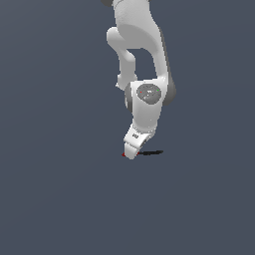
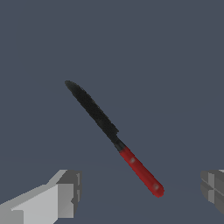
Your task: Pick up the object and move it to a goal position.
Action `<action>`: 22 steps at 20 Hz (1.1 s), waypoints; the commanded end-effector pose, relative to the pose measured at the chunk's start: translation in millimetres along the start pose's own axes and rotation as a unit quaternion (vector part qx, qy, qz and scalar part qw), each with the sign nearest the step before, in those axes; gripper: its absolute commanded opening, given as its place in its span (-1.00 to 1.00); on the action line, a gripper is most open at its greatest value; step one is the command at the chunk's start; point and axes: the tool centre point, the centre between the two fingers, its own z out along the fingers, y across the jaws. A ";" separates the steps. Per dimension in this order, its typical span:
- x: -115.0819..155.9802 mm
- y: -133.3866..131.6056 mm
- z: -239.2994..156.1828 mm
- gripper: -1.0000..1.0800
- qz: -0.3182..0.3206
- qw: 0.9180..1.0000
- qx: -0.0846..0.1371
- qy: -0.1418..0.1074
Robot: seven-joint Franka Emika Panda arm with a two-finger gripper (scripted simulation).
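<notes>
The object (image 2: 114,136) is a knife with a black blade and a red handle, lying flat on the dark grey floor. In the wrist view it runs diagonally, its red end (image 2: 143,173) lying between my two fingertips, nearer one finger (image 2: 65,192) than the other (image 2: 213,188). My gripper (image 2: 140,190) is open, with both fingers apart from the knife. In the exterior view the gripper (image 1: 131,153) is low over the floor and hides most of the red handle; only the black end and a speck of red show.
The white arm (image 1: 144,60) comes down from the top of the exterior view. The floor (image 1: 60,189) is a plain dark grey surface all around, with no other objects in view.
</notes>
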 end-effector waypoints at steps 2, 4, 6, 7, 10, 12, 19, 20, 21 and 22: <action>1.3 -2.0 7.7 0.92 -0.055 0.998 -0.001 -0.001; 2.1 -3.3 12.1 0.92 -0.086 0.996 -0.002 -0.002; 2.9 -4.6 16.3 0.92 -0.117 0.993 -0.002 -0.002; 3.3 -5.3 18.5 0.92 -0.133 0.991 -0.002 -0.002; 4.7 -7.4 24.8 0.92 -0.179 0.984 -0.003 -0.002; 5.6 -8.9 28.7 0.92 -0.208 0.978 -0.003 -0.002; 8.2 -13.0 39.2 0.92 -0.286 0.958 -0.004 -0.002; 8.5 -13.5 40.2 0.92 -0.294 0.956 -0.004 -0.002; 8.8 -13.9 41.2 0.92 -0.301 0.953 -0.004 -0.002; 9.0 -14.3 42.0 0.92 -0.308 0.951 -0.004 -0.001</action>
